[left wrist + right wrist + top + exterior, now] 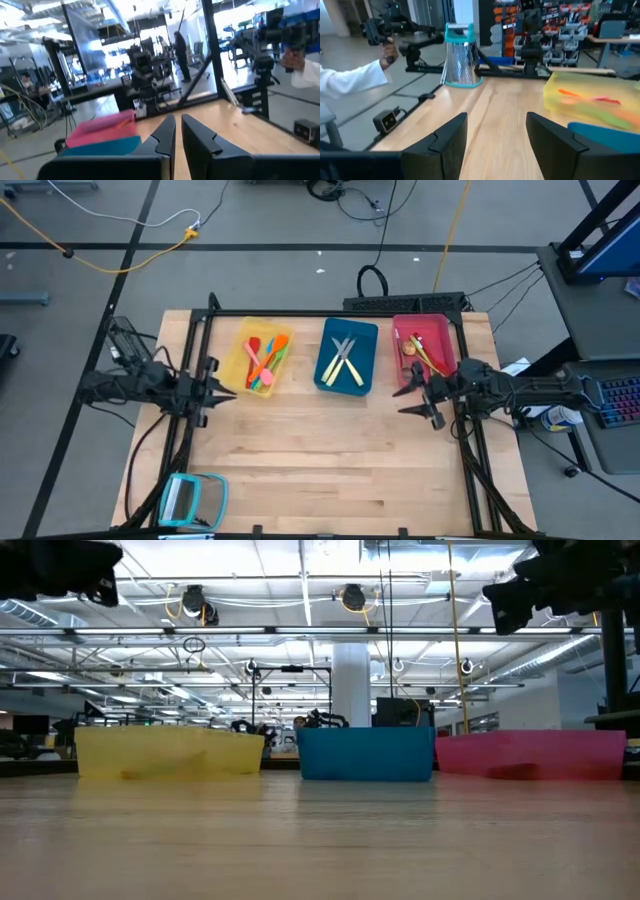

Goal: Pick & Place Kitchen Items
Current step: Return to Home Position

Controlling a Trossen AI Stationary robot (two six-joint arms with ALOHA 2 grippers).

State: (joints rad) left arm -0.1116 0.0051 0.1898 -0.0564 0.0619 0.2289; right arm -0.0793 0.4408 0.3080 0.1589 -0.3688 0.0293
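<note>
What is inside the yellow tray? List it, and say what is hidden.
In the yellow tray lies a crossed heap of red, orange, green and pink plastic utensils. They overlap, so their exact count and anything beneath them are hidden.

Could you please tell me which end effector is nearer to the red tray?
Right. The right end effector is close beside the red tray; the left end effector is across the table, by the yellow tray.
</note>
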